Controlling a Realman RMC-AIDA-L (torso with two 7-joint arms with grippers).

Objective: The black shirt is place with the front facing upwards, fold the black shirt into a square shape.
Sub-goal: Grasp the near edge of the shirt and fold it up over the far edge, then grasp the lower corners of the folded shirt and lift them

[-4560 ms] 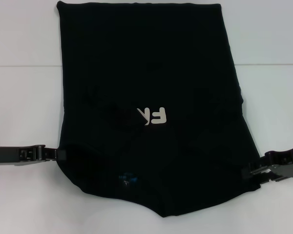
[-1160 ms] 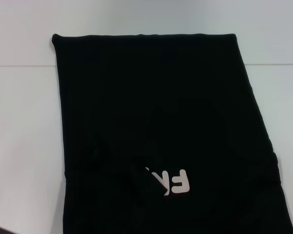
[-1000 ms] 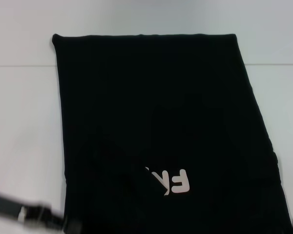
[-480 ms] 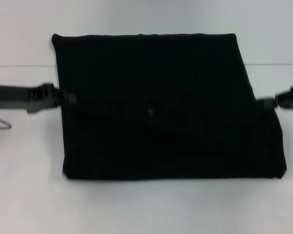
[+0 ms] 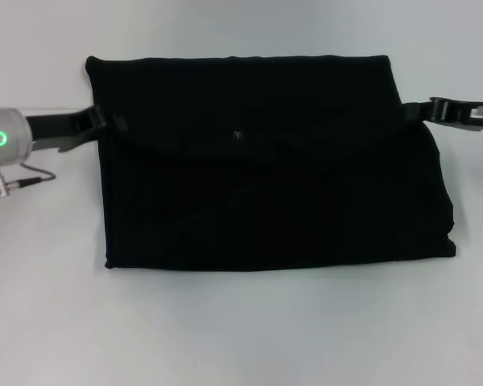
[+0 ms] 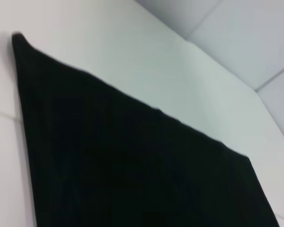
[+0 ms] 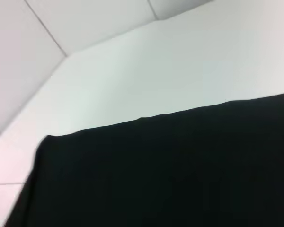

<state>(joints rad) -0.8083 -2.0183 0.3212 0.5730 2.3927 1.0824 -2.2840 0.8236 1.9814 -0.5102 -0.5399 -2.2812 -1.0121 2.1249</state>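
The black shirt [image 5: 266, 177] lies on the white table [image 5: 241, 338], doubled over into a wide rectangle with no lettering showing. My left gripper [image 5: 106, 124] is at the shirt's left side near the far corner, shut on the edge of the upper layer. My right gripper [image 5: 414, 111] is at the right side near the far corner, shut on that same layer. The carried edge runs between them, a little short of the far hem. Both wrist views show only the black shirt [image 6: 132, 165] [image 7: 170, 170] on the table, with no fingers visible.
A green light glows on the left wrist [image 5: 0, 138], and a thin cable [image 5: 20, 181] loops just beneath it. Bare white table [image 5: 241, 338] surrounds the shirt. A seam line crosses the table behind the grippers.
Both grippers carried the shirt's near part up and over toward the far hem, hiding the lettering. Since half a second ago they moved farther away, and the near fold line pulled back.
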